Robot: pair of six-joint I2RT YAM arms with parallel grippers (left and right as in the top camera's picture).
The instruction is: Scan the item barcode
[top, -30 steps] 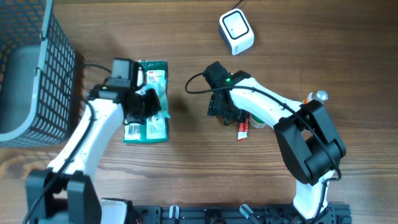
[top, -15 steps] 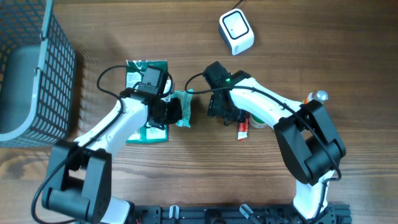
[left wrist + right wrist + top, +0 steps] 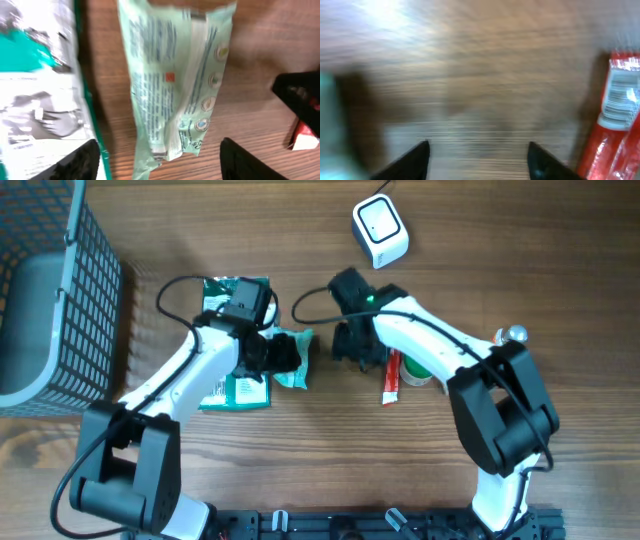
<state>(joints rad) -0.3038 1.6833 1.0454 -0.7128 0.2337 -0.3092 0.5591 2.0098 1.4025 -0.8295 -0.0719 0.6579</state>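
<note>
- A wooden bench point(image 3: 560, 270) with a brown, streaky grain is seen from above. Two white-and-black robot arms reach in toward its middle.
- The small packet point(image 3: 296, 361) lies flat on the wood between the two arms. It is a soft, crinkled pouch of pale green plastic. Fine text is printed on it, and a row of little round icons runs down one side.
- The left tool point(image 3: 159, 144) is released. Its two dark fingers stand wide on either side of the packet's lower end, with bare wood showing in each gap. It grips nothing.
- A large packet point(image 3: 232, 385) sits just beside the small one, on its left. It is flat, glossy and rectangular, in dark green and white, and part of it is hidden under the left arm.
- The right tool point(image 3: 477, 155) hangs just right of the small packet. Its wrist view is blurred, but the fingers are clearly apart with only wood grain between them. It is released and holds nothing.
- A slim, shiny red tube point(image 3: 620, 115) lies on the bench beside the right tool. It carries a white label with a barcode.
- The scanner point(image 3: 380, 230) is a small white box with rounded corners and a dark cable. It stands near the far edge, well apart from the small packet.
- A grey wire-mesh basket point(image 3: 85, 300) stands at the left edge.
</note>
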